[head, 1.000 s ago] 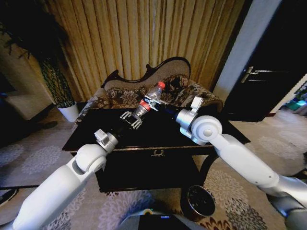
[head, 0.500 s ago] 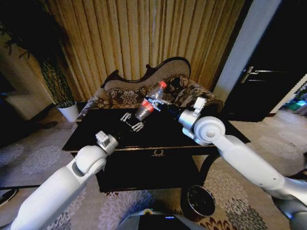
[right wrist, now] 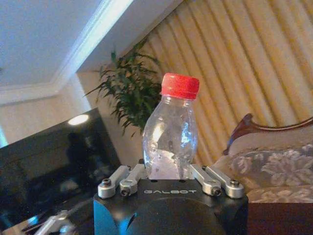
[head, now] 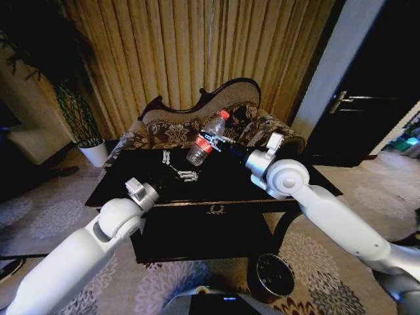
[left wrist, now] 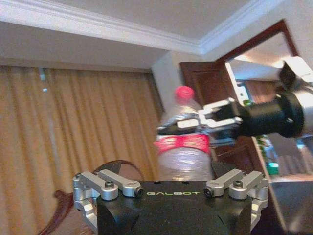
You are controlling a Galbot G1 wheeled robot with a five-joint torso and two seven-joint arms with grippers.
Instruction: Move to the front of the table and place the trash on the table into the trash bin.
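**Bottle held over the tabletop, bin down at the right**

The clear plastic bottle with the red cap and red-white label [head: 207, 139] is off the glossy black tabletop with gold edge trim [head: 118, 187], carried in the right pincer [head: 211, 141]. Its long axis tilts, cap up and away from the robot toward the carved floral sofa [head: 172, 132], base nearer the tabletop. The small round reddish-brown trash bin with the shiny rim [head: 274, 275] stands on the patterned carpet below the table's front edge, on the robot's right — low and near the base, well apart from the bottle. By my reading, the coming move turns on this: the bottle has to come back toward the robot and down past the table's front edge, and the right arm, which has it, is also the arm on the bin's side.

The right pincer is closed on the bottle at the label band; the left wrist view shows its fingers [left wrist: 215, 117] clamped across the red label, and the right wrist view shows the bottle [right wrist: 170, 137] rising between the finger links.

The left pincer [head: 175, 167] hovers over the tabletop just beside the bottle's base — spread wide, holding nothing.
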